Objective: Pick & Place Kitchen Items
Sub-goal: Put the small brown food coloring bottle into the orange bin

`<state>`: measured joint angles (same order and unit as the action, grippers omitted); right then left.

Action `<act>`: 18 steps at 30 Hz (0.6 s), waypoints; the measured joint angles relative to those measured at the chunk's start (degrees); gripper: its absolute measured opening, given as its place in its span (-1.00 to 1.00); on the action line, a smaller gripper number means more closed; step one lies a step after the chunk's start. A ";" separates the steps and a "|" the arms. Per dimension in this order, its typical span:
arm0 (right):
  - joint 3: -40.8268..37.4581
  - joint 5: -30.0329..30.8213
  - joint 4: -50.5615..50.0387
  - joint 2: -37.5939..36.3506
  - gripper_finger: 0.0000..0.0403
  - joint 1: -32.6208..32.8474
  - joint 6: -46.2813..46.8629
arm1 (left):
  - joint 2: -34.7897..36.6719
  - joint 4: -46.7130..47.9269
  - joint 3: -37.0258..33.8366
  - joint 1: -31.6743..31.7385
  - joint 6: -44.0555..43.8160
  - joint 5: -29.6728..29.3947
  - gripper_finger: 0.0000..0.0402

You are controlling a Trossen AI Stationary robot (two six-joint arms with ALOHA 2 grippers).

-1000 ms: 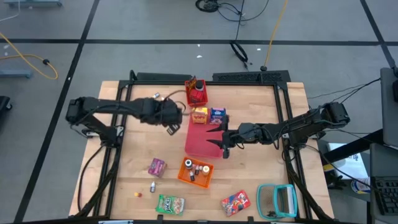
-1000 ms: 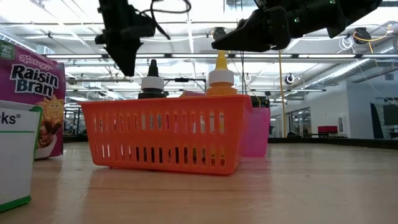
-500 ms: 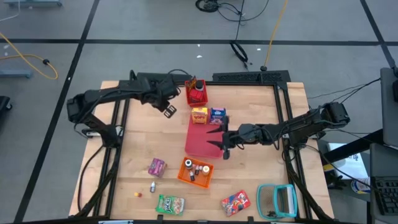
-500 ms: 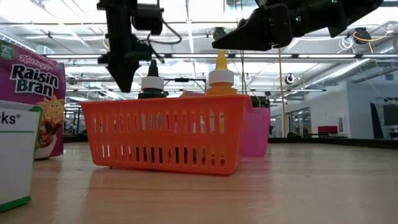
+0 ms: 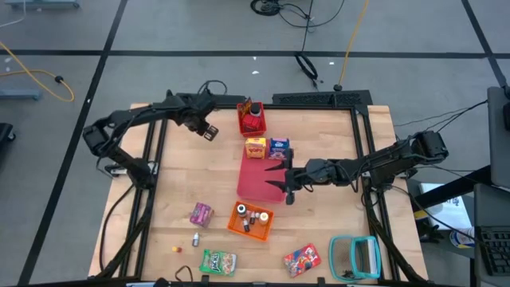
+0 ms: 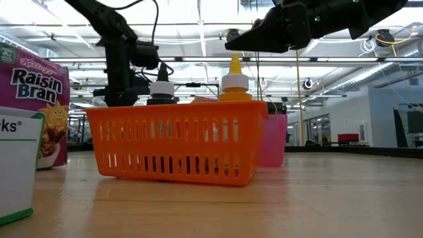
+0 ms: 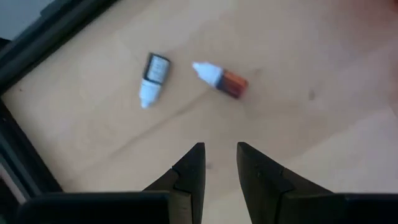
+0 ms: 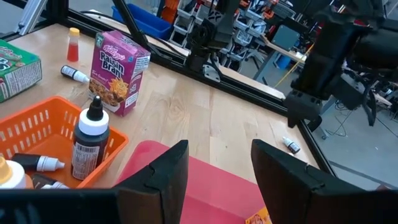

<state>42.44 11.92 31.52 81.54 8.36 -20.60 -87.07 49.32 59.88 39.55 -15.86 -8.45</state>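
Two tiny bottles lie on their sides on the bare wood by the table's far left corner: a dark-labelled one (image 7: 151, 77) and a red-brown one (image 7: 221, 78). My left gripper (image 7: 217, 151) hangs above them, pointing steeply down, slightly open and empty; in the high view it (image 5: 209, 132) is left of the red bin (image 5: 252, 121). My right gripper (image 5: 280, 177) is held level over the flat red mat (image 5: 256, 185), open and empty. A yellow carton (image 5: 256, 147) and a blue carton (image 5: 279, 147) stand at the mat's far edge.
An orange basket (image 5: 250, 220) with several bottles sits near the mat. A pink-purple carton (image 5: 201, 213), a small bottle (image 5: 195, 238), a green packet (image 5: 217, 261), a red packet (image 5: 302, 258) and a teal-framed object (image 5: 356, 257) lie along the near side. A black frame rail (image 7: 37, 37) runs close to the two bottles.
My left gripper has swung from the table's middle toward the far left corner, sinking and rolling as it went, and now hangs over the two tiny bottles. Its finger gap looks unchanged.
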 joint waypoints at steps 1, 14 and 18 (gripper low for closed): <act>0.00 0.00 -0.04 0.00 -0.16 0.00 0.00 | 0.00 -1.12 -0.43 0.69 0.56 -0.06 -0.54; 0.00 0.00 0.17 0.01 -0.16 0.00 0.20 | -0.02 -11.34 -5.26 9.87 8.25 1.96 -0.54; 0.00 0.01 0.16 0.00 -0.16 0.00 0.28 | -0.02 -14.88 -6.79 10.77 10.01 2.40 -0.54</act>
<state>42.44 11.93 31.68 81.54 8.36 -20.32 -87.09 34.44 53.08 50.32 -5.85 -6.04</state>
